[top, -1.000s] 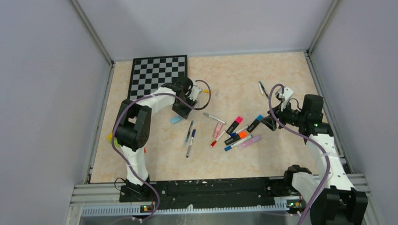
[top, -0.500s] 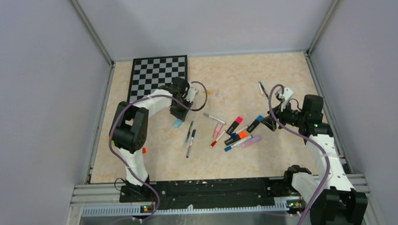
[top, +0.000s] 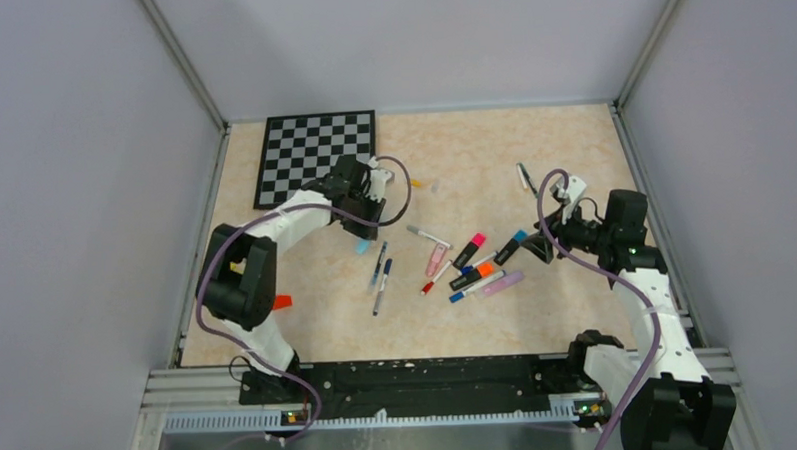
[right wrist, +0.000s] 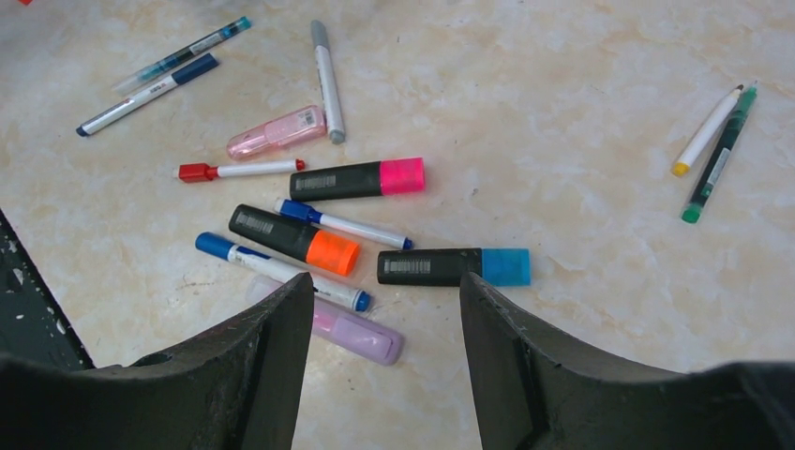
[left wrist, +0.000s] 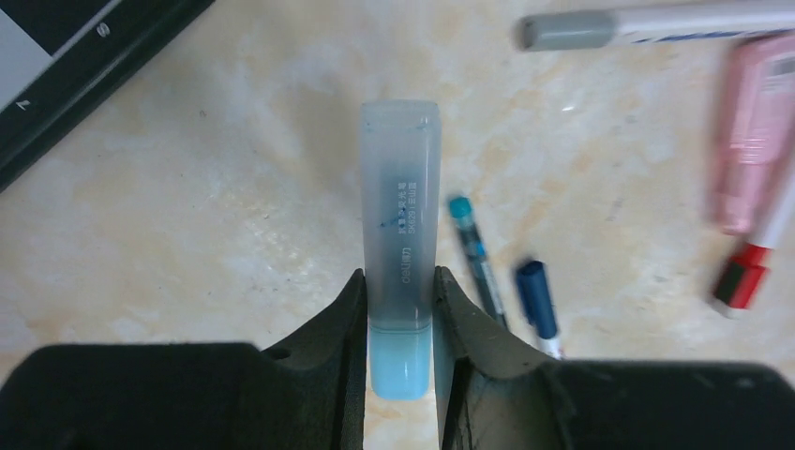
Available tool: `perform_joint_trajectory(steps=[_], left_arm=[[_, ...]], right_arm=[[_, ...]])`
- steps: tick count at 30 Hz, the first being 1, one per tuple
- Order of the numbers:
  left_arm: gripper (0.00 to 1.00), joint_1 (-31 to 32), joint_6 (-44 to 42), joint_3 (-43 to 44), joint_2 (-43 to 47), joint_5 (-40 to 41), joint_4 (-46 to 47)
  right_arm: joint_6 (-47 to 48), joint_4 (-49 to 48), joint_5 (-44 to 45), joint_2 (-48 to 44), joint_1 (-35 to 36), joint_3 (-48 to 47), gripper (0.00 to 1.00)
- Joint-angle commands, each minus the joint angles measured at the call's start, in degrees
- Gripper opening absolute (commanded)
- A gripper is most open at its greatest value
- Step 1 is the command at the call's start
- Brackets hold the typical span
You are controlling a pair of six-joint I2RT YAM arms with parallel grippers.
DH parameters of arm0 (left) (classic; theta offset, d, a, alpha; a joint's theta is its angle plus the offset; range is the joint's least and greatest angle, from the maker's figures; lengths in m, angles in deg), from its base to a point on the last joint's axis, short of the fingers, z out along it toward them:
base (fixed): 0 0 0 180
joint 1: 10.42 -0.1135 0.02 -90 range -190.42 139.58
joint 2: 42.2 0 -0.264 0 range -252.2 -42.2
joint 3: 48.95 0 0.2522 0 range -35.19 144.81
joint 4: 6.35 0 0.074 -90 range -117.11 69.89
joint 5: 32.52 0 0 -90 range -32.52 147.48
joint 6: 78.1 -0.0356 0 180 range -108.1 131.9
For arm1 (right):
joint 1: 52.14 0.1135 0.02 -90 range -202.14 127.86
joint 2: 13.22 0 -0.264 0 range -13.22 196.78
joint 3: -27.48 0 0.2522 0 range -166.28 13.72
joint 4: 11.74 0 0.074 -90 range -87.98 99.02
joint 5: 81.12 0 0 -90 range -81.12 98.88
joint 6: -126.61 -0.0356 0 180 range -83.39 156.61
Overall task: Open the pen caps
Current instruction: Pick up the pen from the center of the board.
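Note:
My left gripper [left wrist: 400, 281] is shut on a translucent light-blue highlighter [left wrist: 400, 187], just above its light-blue cap [left wrist: 400, 361]. In the top view this gripper [top: 360, 214] is near the chessboard's front corner, the cap [top: 361, 246] poking out below it. My right gripper [right wrist: 386, 281] is open and empty above the pile of capped pens, and shows at the pile's right in the top view [top: 540, 247]. The pile holds black markers with pink [right wrist: 403, 175], orange [right wrist: 334, 253] and blue [right wrist: 506, 266] caps, a lilac highlighter [right wrist: 361, 336] and a red-capped pen [right wrist: 197, 172].
A chessboard [top: 317, 153] lies at the back left. A flat red-orange chip [top: 281, 302] lies by the left arm. Two thin pens [top: 523, 176] lie at the back right, yellow- and green-tipped in the right wrist view [right wrist: 703, 141]. Two blue pens [top: 380, 271] lie mid-table.
The left arm's elbow has swung left and its wrist has turned, the light-blue highlighter still under the gripper. The red-orange chip has come further into view. The right arm has not moved.

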Motion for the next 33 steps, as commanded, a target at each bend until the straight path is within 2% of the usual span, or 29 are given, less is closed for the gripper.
perform_joint_trajectory(steps=[1,6,10,12,17,21,24,26,28,33], left_arm=[[0.02,-0.1,3.45,-3.03,10.3,-12.37,8.02],[0.02,-0.1,10.4,-8.71,16.63,-26.89,15.83],[0.02,0.54,23.02,-15.2,18.29,-40.37,30.24],[0.02,1.55,29.9,-18.55,19.11,-43.07,39.04],[0.02,6.36,43.23,-26.48,21.32,-43.35,58.65],[0.01,11.33,46.09,-29.42,22.57,-38.1,64.46],[0.01,16.63,43.45,-30.4,25.17,-25.82,62.26],[0.01,20.72,41.53,-31.14,26.72,-17.8,62.43],[0.01,24.17,39.82,-31.08,26.78,-11.53,62.77],[0.0,29.63,37.99,-29.75,24.63,-2.08,63.89]], right_arm=[[2.73,0.83,-4.8,-0.81,-0.62,-1.48,0.58],[5.53,2.47,-10.1,-1.35,-0.62,-1.33,0.58],[10.11,4.56,-17.26,-1.81,-0.39,-0.64,0.59],[11.22,5.14,-21.37,-1.88,-0.04,-0.11,0.6],[9.4,4.27,-26.85,-1.03,0.07,0.24,0.6],[3.73,0.65,-29.66,-0.26,0.21,0.25,0.61],[-7.28,-5.81,-30.33,0.71,0.98,0.05,0.61],[-16.47,-8.96,-28.4,1.65,2.53,-0.76,0.59],[-21.24,-8.96,-25.44,2.97,4.79,-2.42,0.58],[-31.88,-9.98,-19.25,5.59,12.04,-4.86,0.56]])
